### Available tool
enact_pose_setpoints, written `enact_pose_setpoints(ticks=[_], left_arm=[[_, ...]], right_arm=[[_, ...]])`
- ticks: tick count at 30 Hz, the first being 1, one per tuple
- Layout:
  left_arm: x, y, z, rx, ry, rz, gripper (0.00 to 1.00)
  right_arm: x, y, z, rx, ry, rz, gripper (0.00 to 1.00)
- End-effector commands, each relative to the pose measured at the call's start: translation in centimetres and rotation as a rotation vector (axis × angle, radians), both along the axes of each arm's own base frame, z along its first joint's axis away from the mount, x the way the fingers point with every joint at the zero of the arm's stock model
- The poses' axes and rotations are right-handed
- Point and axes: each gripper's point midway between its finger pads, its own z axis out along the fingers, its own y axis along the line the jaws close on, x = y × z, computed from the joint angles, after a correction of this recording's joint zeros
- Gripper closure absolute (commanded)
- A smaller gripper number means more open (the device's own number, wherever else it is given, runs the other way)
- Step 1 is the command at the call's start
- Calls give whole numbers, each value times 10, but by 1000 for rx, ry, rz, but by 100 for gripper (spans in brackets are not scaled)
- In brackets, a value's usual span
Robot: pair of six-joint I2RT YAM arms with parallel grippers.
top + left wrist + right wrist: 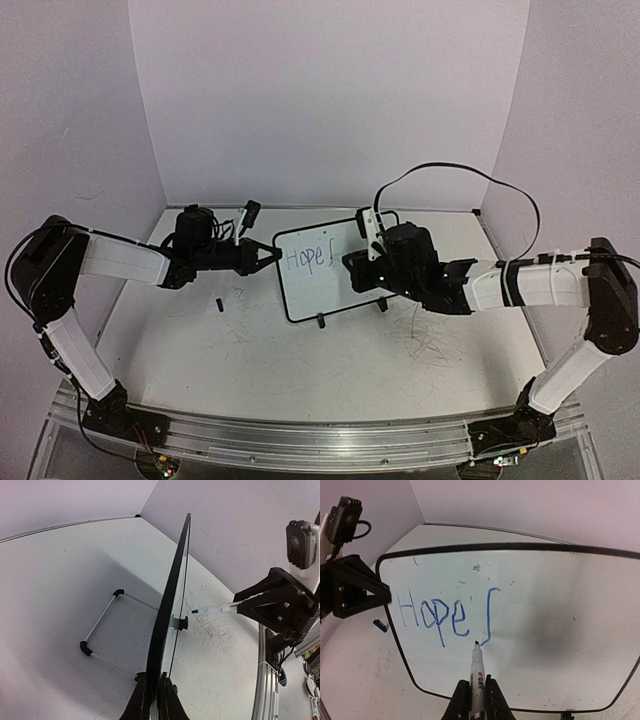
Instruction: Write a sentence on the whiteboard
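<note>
My left gripper (268,256) has its fingers pressed together on the left edge of the whiteboard (335,292), pinching the thin black frame. The board stands upright on the white table (300,380), tilted back a little on its two small black feet, near the middle of the table toward the back wall. From my left wrist I see the board edge-on, with a wire stand (102,630) propping it from behind. My right gripper (476,692) is closed on a marker (478,672), which sits lengthwise between the fingers with its tip pointing at the writing face. The tip is at the foot of a tall hooked blue stroke, and I cannot tell whether it touches the surface or hangs just off it. The sentence (435,615) so far reads "Hope" in thin blue letters in the upper left part of the board, followed by that single stroke just to its right. The rest of the board is bare apart from a few faint smudges. A small dark object (218,303) lies on the table left of the board, below my left gripper. Grey scribble marks cover the table in front of the board.
</note>
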Motion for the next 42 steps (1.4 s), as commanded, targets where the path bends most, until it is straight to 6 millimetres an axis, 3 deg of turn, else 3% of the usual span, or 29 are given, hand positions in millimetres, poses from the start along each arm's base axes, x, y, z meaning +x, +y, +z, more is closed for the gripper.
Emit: enact_pose_setpoints(ticks=[1, 11, 21, 37, 39, 42], left_arm=[[1, 4, 7, 20, -41, 28, 100], [-1, 6, 7, 24, -41, 31, 100], [0, 5, 7, 25, -42, 29, 100], [0, 6, 7, 27, -43, 29, 100], [0, 6, 7, 28, -44, 31, 100], [0, 6, 7, 30, -44, 34, 100]], right_arm=[[10, -1, 26, 50, -58, -39, 100], [23, 11, 32, 62, -79, -33, 100], [28, 13, 25, 50, -71, -42, 100], [37, -13, 16, 21, -66, -169, 100], [35, -19, 23, 27, -75, -185, 100], [20, -32, 51, 87, -120, -170, 100]])
